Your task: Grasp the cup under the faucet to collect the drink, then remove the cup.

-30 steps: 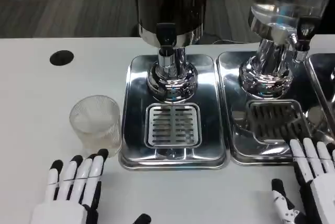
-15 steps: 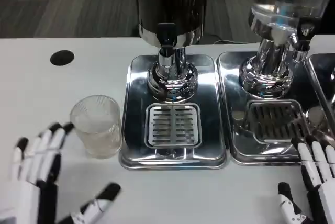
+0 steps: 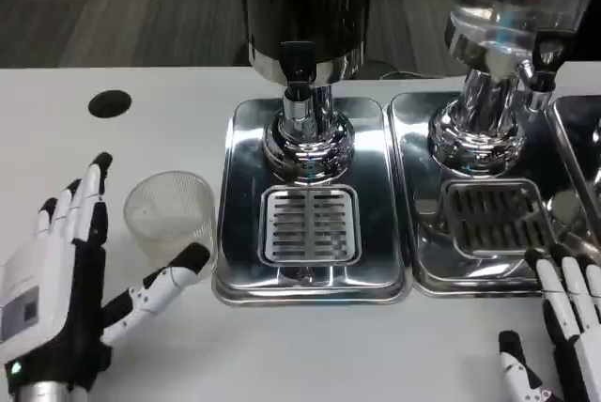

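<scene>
I see the ribbed clear glass cup point(image 3: 170, 219) upright on the white table point(image 3: 56, 139), my left hand point(image 3: 66, 299) spread wide beside it, holding nothing.

— Surface, near? 
— White table point(image 3: 394, 355), matt, filling the near and middle ground; a round black hole point(image 3: 110, 103) at far left.

— Beyond the far edge? 
— Floor point(image 3: 113, 7), dark grey-brown, in long planks or strips running diagonally.

— Light? 
— Bright, from above; soft glare on the tabletop.
</scene>
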Robot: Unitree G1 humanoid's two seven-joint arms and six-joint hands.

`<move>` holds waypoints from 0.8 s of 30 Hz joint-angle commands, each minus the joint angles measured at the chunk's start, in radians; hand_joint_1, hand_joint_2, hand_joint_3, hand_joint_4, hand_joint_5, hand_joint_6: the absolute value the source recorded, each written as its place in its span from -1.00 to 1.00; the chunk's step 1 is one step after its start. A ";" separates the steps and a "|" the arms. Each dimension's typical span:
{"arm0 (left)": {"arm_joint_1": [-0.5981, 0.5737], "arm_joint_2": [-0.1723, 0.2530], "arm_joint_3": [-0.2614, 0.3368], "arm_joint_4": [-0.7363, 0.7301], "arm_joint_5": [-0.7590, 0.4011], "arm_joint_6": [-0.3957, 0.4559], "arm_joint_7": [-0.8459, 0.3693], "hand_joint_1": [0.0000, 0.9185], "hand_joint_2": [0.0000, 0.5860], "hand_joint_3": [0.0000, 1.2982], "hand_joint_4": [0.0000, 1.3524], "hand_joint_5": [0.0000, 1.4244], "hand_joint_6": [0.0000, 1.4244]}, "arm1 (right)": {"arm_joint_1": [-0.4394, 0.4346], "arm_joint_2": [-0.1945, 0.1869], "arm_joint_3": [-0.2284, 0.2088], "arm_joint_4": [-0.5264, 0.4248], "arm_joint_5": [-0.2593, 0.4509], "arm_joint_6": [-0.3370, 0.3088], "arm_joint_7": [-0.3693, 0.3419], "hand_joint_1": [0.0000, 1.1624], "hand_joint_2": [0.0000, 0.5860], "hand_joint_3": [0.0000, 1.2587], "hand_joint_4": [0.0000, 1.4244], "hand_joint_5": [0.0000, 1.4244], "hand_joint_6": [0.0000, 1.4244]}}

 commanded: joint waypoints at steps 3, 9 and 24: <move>-0.039 -0.035 0.003 0.033 0.013 0.049 -0.005 -1.00 -0.96 -1.00 -1.00 -0.96 -1.00 | 0.007 -0.006 0.000 0.008 -0.002 -0.008 -0.012 -1.00 0.39 -0.91 -1.00 -1.00 -1.00; -0.104 -0.051 0.024 0.127 -0.053 0.055 -0.028 -1.00 -0.98 -1.00 -1.00 -0.92 -0.99 | 0.003 -0.002 0.000 0.024 0.005 -0.014 -0.014 -1.00 0.38 -0.91 -1.00 -1.00 -1.00; -0.206 -0.036 -0.012 0.177 -0.009 0.143 -0.085 -1.00 -0.99 -0.97 -1.00 -0.88 -0.94 | -0.002 -0.001 -0.001 0.039 0.021 -0.020 -0.012 -1.00 0.38 -0.91 -1.00 -1.00 -1.00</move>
